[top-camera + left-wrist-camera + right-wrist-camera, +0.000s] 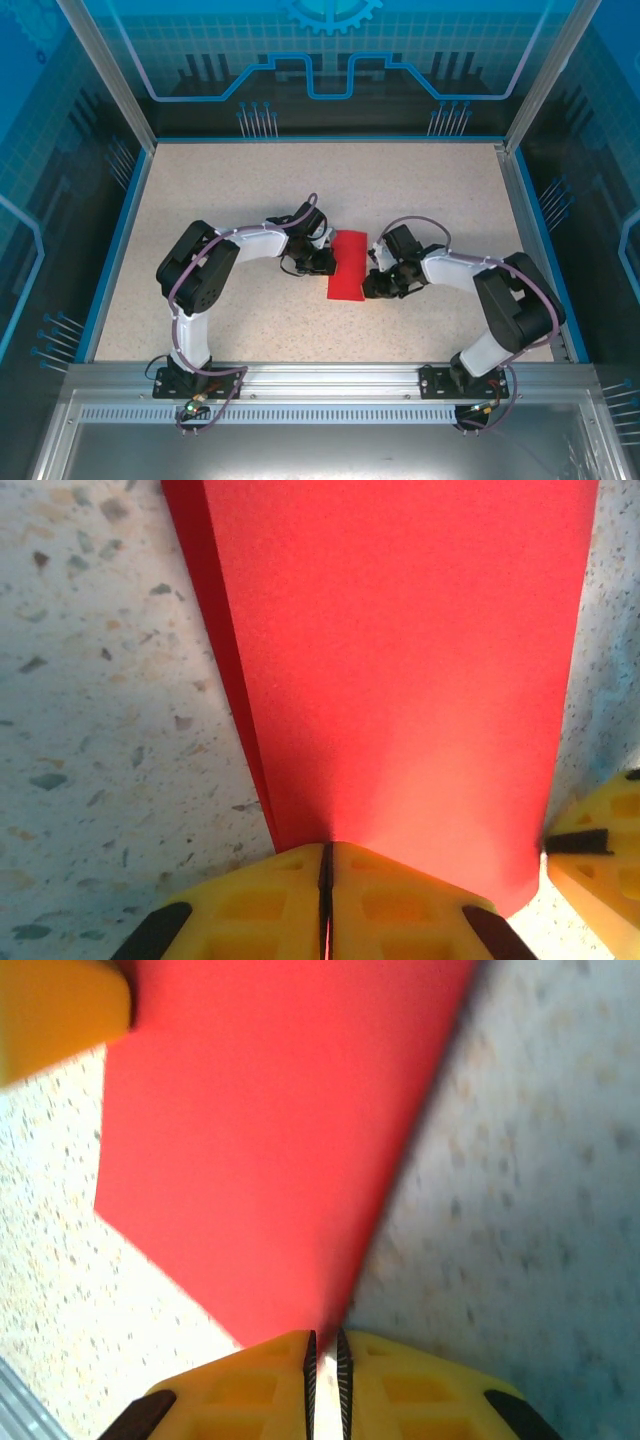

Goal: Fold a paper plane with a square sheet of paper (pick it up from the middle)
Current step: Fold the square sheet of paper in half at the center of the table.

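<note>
In the top external view, one square sheet of paper (pixel 349 262) was seen lying near the middle of the tabletop (pixel 250 190), already narrowed to a strip. It was flanked by two arms. The left pincer (pixel 322 262) was set at its left edge and the right pincer (pixel 376 284) at its lower right edge.

In the left wrist view, the left pincer (pixel 327 875) was seen closed tight, with the near edge of the sheet (pixel 400 650) pinched between its fingers. A second layer was shown along the sheet's left side. One yellow finger of the right pincer (pixel 600 845) was seen just beside the paper.

In the right wrist view, the right pincer (pixel 325 1355) was drawn to a thin slit. The sheet's edge (pixel 270 1140) ran into the slit, but the paper was judged not to be held there yet.

If one thin sheet were clamped by two pincers, a tear could be caused by the arms pulling apart. A skewed crease could be caused by one side being lifted ahead of the other, or by the layers sliding.
</note>
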{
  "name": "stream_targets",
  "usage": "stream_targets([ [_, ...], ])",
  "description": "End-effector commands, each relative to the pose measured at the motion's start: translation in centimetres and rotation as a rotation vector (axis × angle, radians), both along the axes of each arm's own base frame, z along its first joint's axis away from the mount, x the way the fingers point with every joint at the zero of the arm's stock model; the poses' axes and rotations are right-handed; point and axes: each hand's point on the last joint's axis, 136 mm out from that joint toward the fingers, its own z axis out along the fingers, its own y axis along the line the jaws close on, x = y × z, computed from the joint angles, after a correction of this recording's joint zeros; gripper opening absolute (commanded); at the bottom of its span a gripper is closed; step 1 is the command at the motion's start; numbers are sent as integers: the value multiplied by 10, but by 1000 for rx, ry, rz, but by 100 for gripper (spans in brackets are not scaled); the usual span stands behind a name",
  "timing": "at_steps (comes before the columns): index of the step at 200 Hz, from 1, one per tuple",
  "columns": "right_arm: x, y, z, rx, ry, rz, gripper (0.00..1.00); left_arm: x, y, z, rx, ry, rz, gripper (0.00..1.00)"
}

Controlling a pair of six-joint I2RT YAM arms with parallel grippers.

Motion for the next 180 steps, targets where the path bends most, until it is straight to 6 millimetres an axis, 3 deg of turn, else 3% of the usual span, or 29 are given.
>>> stream_targets([
  [1,-1,0,20,12,-4,-14,16,-27,44,-37,207,125,16,10],
  [24,8,22,36,80,-38,4,16,-26,44,-35,205,120,17,10],
  [44,8,40,30,99,-23,36,16,-25,43,-34,202,117,15,10],
  [76,9,52,14,99,5,61,16,-24,42,-33,199,112,15,10],
  [107,-7,41,-6,36,57,90,16,-23,42,-34,200,112,12,10],
  [180,-40,6,-20,-56,120,97,16,-25,41,-39,199,125,10,10],
])
